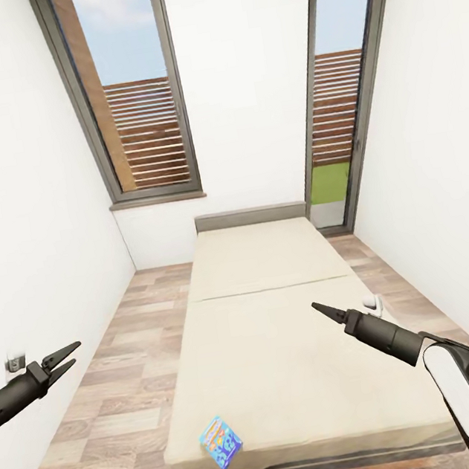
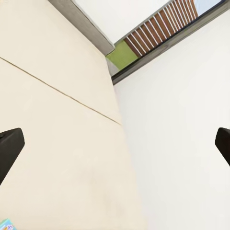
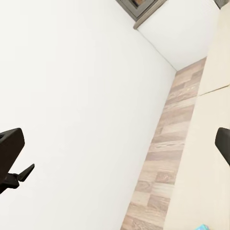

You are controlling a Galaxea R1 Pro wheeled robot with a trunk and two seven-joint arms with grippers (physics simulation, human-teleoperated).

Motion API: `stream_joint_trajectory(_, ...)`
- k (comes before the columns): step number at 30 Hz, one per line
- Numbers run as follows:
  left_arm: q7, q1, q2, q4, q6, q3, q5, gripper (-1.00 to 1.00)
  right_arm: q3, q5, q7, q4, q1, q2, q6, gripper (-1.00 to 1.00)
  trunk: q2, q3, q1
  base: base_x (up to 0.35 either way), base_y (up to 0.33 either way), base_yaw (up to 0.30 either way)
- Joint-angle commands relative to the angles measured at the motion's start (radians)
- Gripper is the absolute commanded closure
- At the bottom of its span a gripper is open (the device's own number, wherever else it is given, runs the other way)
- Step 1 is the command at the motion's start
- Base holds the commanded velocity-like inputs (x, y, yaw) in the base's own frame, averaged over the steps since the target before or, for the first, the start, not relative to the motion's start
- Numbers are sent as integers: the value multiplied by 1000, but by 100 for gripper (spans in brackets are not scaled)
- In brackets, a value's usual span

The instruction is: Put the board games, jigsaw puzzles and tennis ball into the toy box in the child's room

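A light-blue board game (image 1: 221, 444) with colourful print lies flat on the beige bed (image 1: 281, 348), close to its near left corner. A sliver of that board game (image 2: 5, 225) also shows in the left wrist view, and a corner of the same board game (image 3: 206, 226) in the right wrist view. My left gripper (image 1: 75, 353) hangs open over the wood floor left of the bed, with nothing between its fingers. Over the bed's right half, my right gripper (image 1: 315, 306) is open and empty too. Both are well above and away from the game.
The bed runs away from me to a grey headboard (image 1: 250, 216) on the far white wall, between two tall windows (image 1: 134, 91). Strips of wood-plank floor (image 1: 122, 386) lie on both sides. White walls close in left and right.
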Motion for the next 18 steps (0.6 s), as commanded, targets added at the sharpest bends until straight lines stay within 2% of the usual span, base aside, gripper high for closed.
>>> stream_joint_trajectory(1,-3,-1,0,0,10,1,1,-100,-1,-2,2,0,-1,0,7,-100,-2,-1,1,0,0,0)
stream_joint_trajectory(18,-3,-1,0,0,10,1,1,-100,-1,-2,2,0,-1,0,7,-100,-2,27,1,0,0,0)
